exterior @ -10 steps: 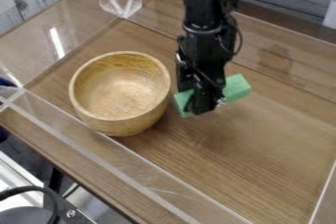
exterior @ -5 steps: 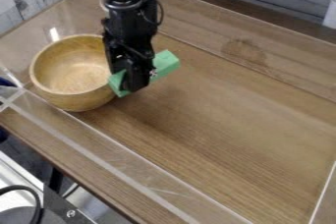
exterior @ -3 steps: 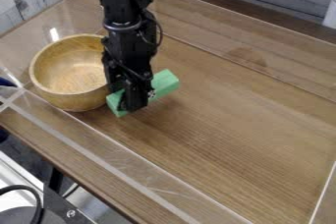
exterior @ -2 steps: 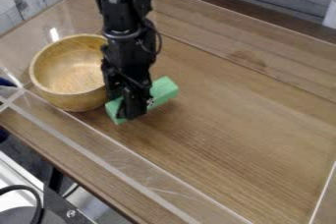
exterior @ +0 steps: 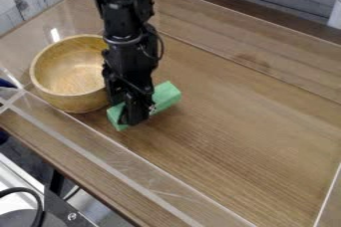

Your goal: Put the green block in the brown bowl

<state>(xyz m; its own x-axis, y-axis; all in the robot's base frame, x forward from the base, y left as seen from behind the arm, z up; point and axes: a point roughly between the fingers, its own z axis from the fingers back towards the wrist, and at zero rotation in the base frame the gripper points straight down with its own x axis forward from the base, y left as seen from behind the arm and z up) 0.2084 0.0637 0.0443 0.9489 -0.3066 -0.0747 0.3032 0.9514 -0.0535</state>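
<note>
The green block (exterior: 166, 97) is an elongated bright green piece lying low over the wooden table, just right of the brown bowl (exterior: 67, 70). My gripper (exterior: 134, 112) points straight down and is shut on the green block around its middle, so the block's ends stick out to either side of the black fingers. The brown bowl is round, light wood with thick walls, and nothing shows inside it. The arm's lower part stands against the bowl's right rim and hides a bit of it.
A clear acrylic wall (exterior: 147, 176) runs along the table's front edge. Another clear wall sits at the back. Bare wooden tabletop (exterior: 253, 112) stretches to the right of the gripper.
The gripper with the green block has sunk and drifted slightly toward the front of the table, staying beside the bowl's right rim. The bowl has kept its place since a second ago.
</note>
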